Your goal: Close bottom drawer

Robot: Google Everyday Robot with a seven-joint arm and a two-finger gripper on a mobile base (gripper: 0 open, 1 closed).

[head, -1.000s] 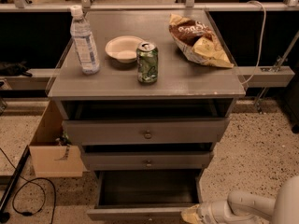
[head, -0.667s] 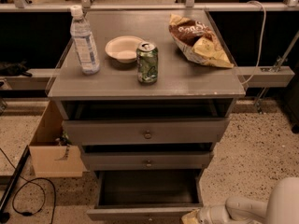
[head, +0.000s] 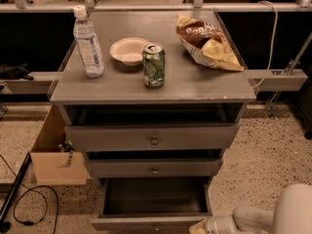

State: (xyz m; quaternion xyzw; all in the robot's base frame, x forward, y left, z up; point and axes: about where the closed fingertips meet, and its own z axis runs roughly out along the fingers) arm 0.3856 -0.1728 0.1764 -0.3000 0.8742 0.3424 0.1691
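Observation:
The bottom drawer (head: 154,222) of the grey cabinet stands pulled far out at the lower middle, its dark box interior (head: 156,196) showing empty. Its slim front panel runs along the bottom edge of the view, with the knob barely showing. My gripper (head: 197,227) is at the bottom right, right at the right end of that front panel, on the white arm (head: 253,219) coming in from the lower right. The mid-width middle drawer (head: 154,167) and the wide top drawer (head: 154,137) above it each stand out a little.
On the cabinet top (head: 195,84) stand a water bottle (head: 87,43), a white bowl (head: 129,50), a green can (head: 153,65) and a chip bag (head: 207,42). A cardboard box (head: 56,155) and a black cable (head: 29,204) lie on the floor at the left.
The arm and gripper have sunk lower at the drawer's front right corner. The drawer has not visibly moved.

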